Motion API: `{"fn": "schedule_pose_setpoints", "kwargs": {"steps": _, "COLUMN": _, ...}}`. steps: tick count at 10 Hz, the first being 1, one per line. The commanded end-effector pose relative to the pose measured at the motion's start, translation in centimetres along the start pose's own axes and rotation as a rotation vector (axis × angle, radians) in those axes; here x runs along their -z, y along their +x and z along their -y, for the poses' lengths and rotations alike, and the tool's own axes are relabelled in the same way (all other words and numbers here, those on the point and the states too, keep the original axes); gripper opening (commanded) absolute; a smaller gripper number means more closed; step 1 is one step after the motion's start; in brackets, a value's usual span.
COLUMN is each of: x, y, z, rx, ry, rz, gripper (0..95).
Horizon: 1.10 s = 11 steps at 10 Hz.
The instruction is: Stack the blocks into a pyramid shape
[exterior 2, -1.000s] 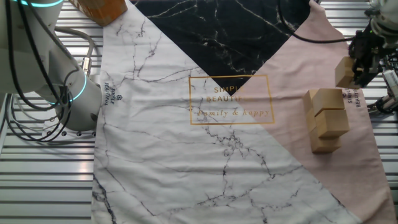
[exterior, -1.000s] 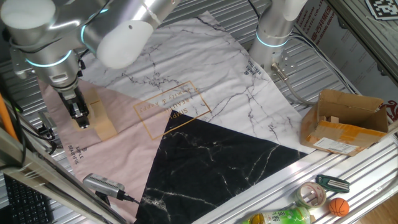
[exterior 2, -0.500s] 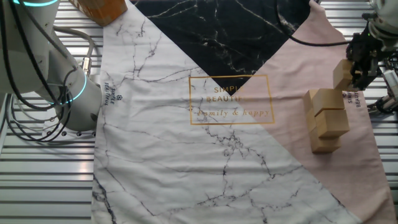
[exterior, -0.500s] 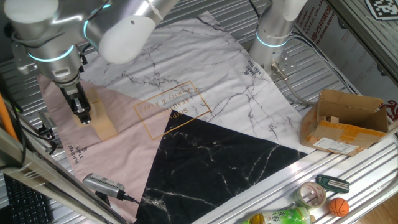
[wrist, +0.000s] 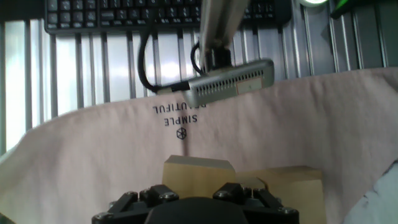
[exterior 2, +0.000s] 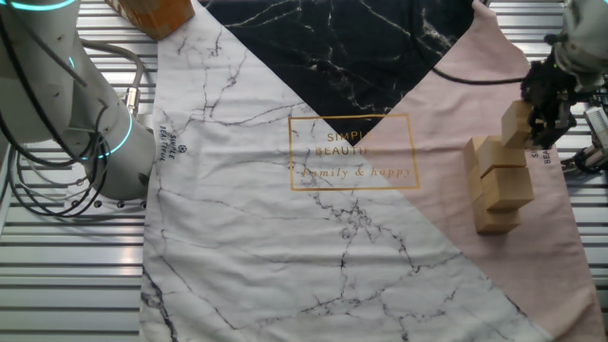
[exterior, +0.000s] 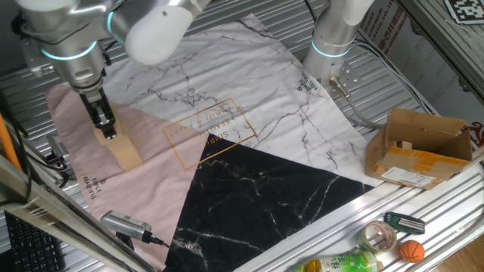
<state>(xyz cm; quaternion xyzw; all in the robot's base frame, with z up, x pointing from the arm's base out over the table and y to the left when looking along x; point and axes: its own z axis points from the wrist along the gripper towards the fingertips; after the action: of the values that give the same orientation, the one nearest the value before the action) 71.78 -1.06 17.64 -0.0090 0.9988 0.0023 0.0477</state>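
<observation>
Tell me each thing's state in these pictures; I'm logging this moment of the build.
gripper: shut on a block, above the cloth
held block: lifted, beside the stack's top
stacked blocks: resting on the pink cloth, touching one another
cardboard box: flaps open, off the cloth

**Blocks and pincer at the cloth's edge**

In the other fixed view, the stacked blocks sit on the cloth at the right of the frame. The pincer hangs just above their upper right end, a single block between its fingers. In one fixed view the cardboard box lies at the right on the counter, right up against the cloth's edge.
</observation>
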Motion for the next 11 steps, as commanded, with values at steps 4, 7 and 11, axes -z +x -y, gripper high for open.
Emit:
{"fn": "schedule_pose_setpoints", "kwargs": {"steps": 4, "x": -0.4, "y": 0.6, "z": 0.9, "rx": 0.034, "ry": 0.004, "rz": -0.01, "gripper": 0.0}}
{"fn": "schedule_pose_setpoints", "kwargs": {"steps": 7, "x": -0.2, "y": 0.7, "z": 2.1, "rx": 0.062, "ry": 0.002, "rz": -0.013, "gripper": 0.0}}
{"fn": "schedule_pose_setpoints", "kwargs": {"steps": 11, "x": -0.5, "y": 0.4, "z": 3.2, "rx": 0.099, "ry": 0.0, "rz": -0.019, "gripper": 0.0}}
